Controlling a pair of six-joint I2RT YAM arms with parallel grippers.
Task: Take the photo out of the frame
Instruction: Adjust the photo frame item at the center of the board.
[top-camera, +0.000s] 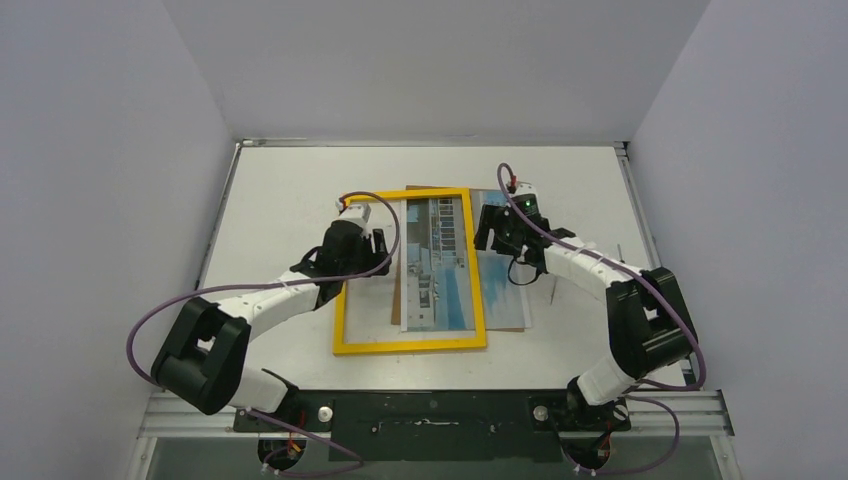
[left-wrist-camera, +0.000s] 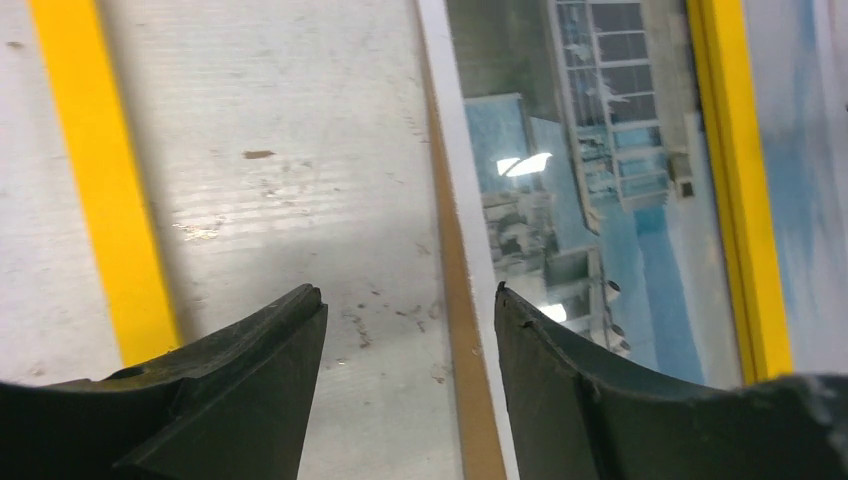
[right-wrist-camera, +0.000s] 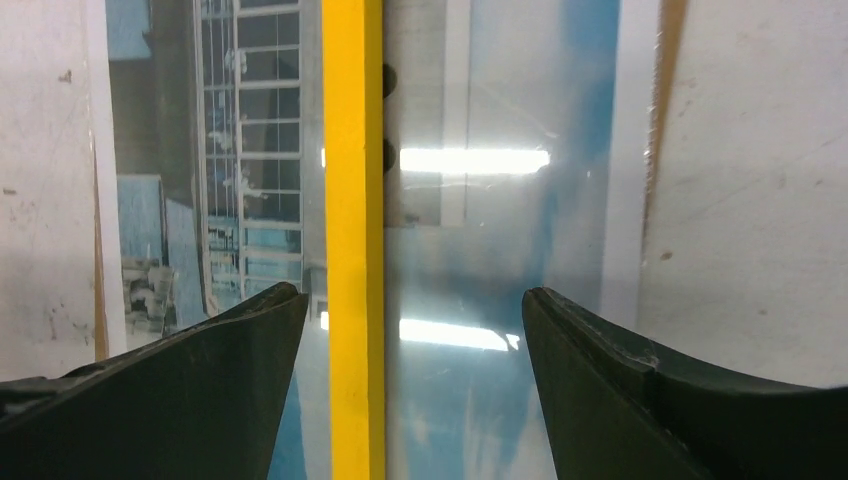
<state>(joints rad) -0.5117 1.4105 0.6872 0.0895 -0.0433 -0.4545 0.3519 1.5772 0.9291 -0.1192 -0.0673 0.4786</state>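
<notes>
Noted photo (top-camera: 437, 265) running near-far, jutting past right rail of frame (top-camera: 410, 345); right gripper (right-wrist-camera: 410, 292) astride that rail, left gripper (left-wrist-camera: 408, 292) astride photo's left edge, both wide apart, empty.

Both arms reach forward from their bases with elbows kicked outward and forearms angling back in toward the middle. The left hand (top-camera: 377, 245) sits low, pointing downward, with its dark fingers (left-wrist-camera: 250, 390) spread apart and not clamped on anything. The right hand (top-camera: 497, 232) mirrors it on the other side, with its fingers (right-wrist-camera: 620, 390) also wide apart.
</notes>
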